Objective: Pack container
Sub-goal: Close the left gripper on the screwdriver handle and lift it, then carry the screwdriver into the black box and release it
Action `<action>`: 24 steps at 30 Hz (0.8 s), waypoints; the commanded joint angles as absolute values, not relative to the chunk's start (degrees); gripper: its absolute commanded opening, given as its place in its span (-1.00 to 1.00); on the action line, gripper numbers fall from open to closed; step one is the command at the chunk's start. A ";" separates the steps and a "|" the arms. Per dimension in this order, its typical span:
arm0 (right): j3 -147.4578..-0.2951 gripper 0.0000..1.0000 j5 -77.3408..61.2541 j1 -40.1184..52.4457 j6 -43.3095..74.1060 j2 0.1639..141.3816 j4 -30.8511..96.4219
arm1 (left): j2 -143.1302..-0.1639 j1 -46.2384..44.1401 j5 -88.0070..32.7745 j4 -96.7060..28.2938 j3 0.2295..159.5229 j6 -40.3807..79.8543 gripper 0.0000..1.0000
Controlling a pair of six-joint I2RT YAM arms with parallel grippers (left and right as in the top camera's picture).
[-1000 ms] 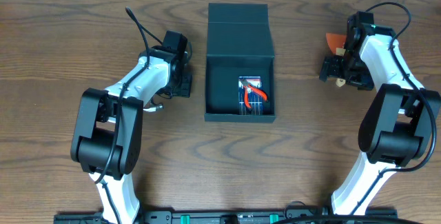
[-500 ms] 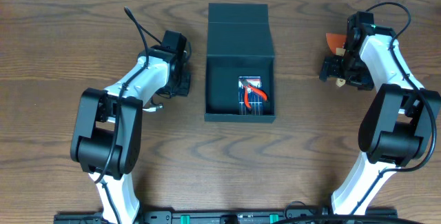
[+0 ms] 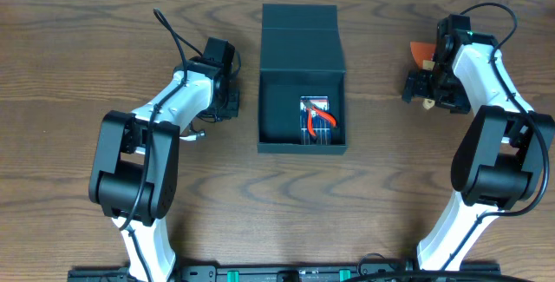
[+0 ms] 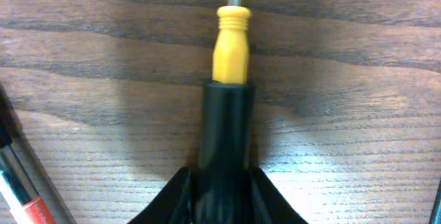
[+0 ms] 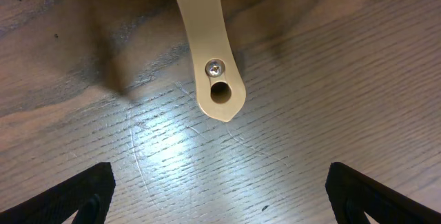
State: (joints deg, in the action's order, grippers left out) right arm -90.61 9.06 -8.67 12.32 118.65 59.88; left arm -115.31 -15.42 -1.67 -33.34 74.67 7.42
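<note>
Box (image 3: pixel 302 41) sits mid-table (image 3: pixel 390 186), matte dark card, lid folded flat toward the far edge, with open room on all sides. Orange-handled pliers (image 3: pixel 317 117) lie inside at right. Left hand (image 4: pixel 224 196), just left of the box, grips a black/yellow screwdriver (image 4: pixel 229 45). Right hand (image 5: pixel 220 193), well apart to the right, has its fingers spread wide, with a beige handle tip (image 5: pixel 215 79) ahead. Vs 0.5 s ago: no visible change.

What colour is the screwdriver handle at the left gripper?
Black screwdriver handle, yellow neck; clearest in left wrist view.

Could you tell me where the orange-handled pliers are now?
Overhead, the pliers lie inside the open container, in its right half, close to the right wall.
</note>
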 commanded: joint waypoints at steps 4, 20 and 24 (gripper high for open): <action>-90.74 0.98 9.65 -8.64 11.92 118.41 59.77 | -118.19 -15.11 -1.39 -34.00 73.52 7.40 -0.73; -90.74 0.99 9.65 -8.64 11.92 118.41 59.79 | -115.94 -15.14 2.42 -44.80 85.08 7.42 -0.78; -90.74 0.99 9.65 -8.64 11.92 118.41 59.79 | -115.70 -15.18 2.28 -50.04 90.39 7.86 -0.81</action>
State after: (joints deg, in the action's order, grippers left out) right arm -90.61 9.06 -8.67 12.34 118.65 59.88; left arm -115.83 -15.42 1.52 -48.01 86.72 7.51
